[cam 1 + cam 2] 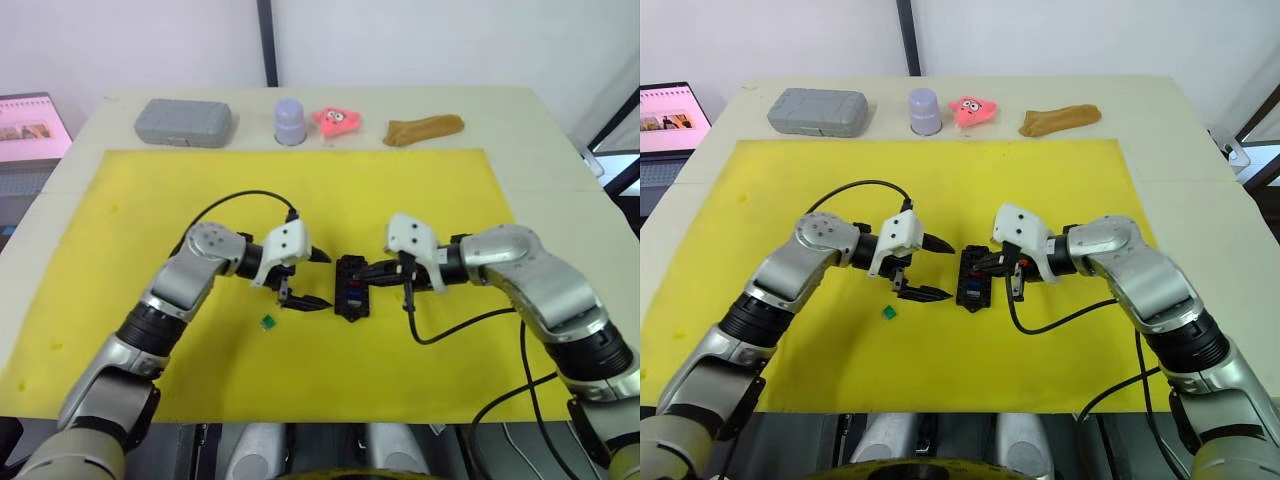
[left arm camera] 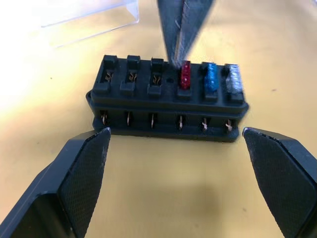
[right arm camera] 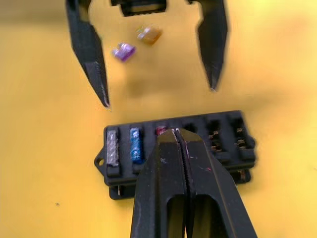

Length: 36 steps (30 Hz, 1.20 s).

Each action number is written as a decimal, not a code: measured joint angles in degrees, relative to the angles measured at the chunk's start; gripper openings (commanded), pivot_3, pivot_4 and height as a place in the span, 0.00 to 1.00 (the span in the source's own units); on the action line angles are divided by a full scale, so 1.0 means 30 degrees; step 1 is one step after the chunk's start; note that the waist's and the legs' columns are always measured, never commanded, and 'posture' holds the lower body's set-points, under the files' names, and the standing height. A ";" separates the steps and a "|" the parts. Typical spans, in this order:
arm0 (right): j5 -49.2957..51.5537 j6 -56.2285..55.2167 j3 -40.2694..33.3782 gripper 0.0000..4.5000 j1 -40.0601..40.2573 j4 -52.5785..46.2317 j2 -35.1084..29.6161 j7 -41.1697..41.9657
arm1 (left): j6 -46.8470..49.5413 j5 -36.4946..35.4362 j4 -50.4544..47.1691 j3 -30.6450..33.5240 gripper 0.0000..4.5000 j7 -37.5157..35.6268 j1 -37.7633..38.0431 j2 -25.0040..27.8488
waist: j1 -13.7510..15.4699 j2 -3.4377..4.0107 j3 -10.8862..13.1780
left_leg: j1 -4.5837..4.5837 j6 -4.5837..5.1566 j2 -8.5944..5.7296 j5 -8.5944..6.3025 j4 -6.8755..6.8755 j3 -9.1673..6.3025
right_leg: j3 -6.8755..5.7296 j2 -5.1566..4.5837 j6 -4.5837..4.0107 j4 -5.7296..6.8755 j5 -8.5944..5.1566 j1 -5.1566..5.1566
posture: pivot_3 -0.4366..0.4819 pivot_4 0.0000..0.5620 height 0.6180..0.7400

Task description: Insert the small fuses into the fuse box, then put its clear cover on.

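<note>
Right end effector [image 3: 178,136] closed, tips pressing the red translucent blade fuse [image 2: 184,75] into the small black slotted fuse box [image 1: 351,286] mid-mat. Left end effector [image 1: 310,278] open just left. Fuses look light, slippery; pinch flat sides.

Fuse box [image 1: 351,287] centred on mat [image 1: 150,200], three fuses [image 2: 210,78] in it

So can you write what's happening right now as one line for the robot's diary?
stage: inserting fuses | fuse box: grey, blue, red seated | right end effector: shut, at red fuse | left end effector: open, beside box | green fuse: loose on mat
</note>
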 measured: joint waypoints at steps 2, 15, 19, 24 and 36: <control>0.0711 0.0534 -0.0665 0.01 -0.0412 -0.0288 -0.0140 0.0130 | 0.0631 -0.0580 -0.0415 0.0501 1.00 -0.0360 -0.0115 0.0503 | -0.0004 -0.0001 0.0003 | -0.0005 0.0000 0.0002 -0.0001 -0.0003 0.0001 | 0.0000 0.0001 0.0000 -0.0001 0.0000 -0.0004 | 0.48 0.27 1.00; 0.0998 -0.3503 -0.6203 0.42 0.4752 0.0238 -0.7901 0.4294 | 0.3029 -0.3396 -0.1466 0.6387 1.00 -0.3134 0.3070 0.9230 | 0.0015 0.0012 0.0031 | -0.0004 0.0159 0.0007 -0.0089 -0.0014 0.0027 | 0.0001 -0.0007 0.0003 -0.0021 -0.0002 0.0001 | 0.48 0.27 1.00; 0.0724 -0.4643 -0.8500 0.87 0.6922 0.1502 -0.9140 0.5338 | 0.2940 -0.3419 -0.0866 0.7831 1.00 -0.3306 0.4618 1.0808 | -0.0005 0.0015 0.0035 | 0.0006 0.0167 0.0016 -0.0094 -0.0016 0.0031 | 0.0001 -0.0001 0.0003 -0.0023 -0.0002 0.0005 | 0.48 0.27 1.00; 0.0065 -0.5699 -1.0365 1.00 0.8962 0.2654 -0.9610 0.5978 | 0.2386 -0.3396 -0.0176 0.9415 1.00 -0.3387 0.6994 1.1732 | -0.0016 0.0055 0.0058 | 0.0008 0.0168 0.0022 -0.0095 -0.0021 0.0044 | 0.0005 -0.0001 0.0003 -0.0021 -0.0003 0.0002 | 0.48 0.27 1.00; 0.0174 -0.5215 -1.0111 1.00 0.7865 0.1756 -0.9611 0.5360 | 0.2538 -0.3771 -0.1160 1.0019 1.00 -0.2753 0.7758 1.1428 | -0.0026 0.0072 0.0069 | 0.0008 0.0167 0.0029 -0.0095 -0.0021 0.0043 | 0.0006 -0.0007 0.0003 -0.0021 -0.0002 0.0000 | 0.48 0.27 1.00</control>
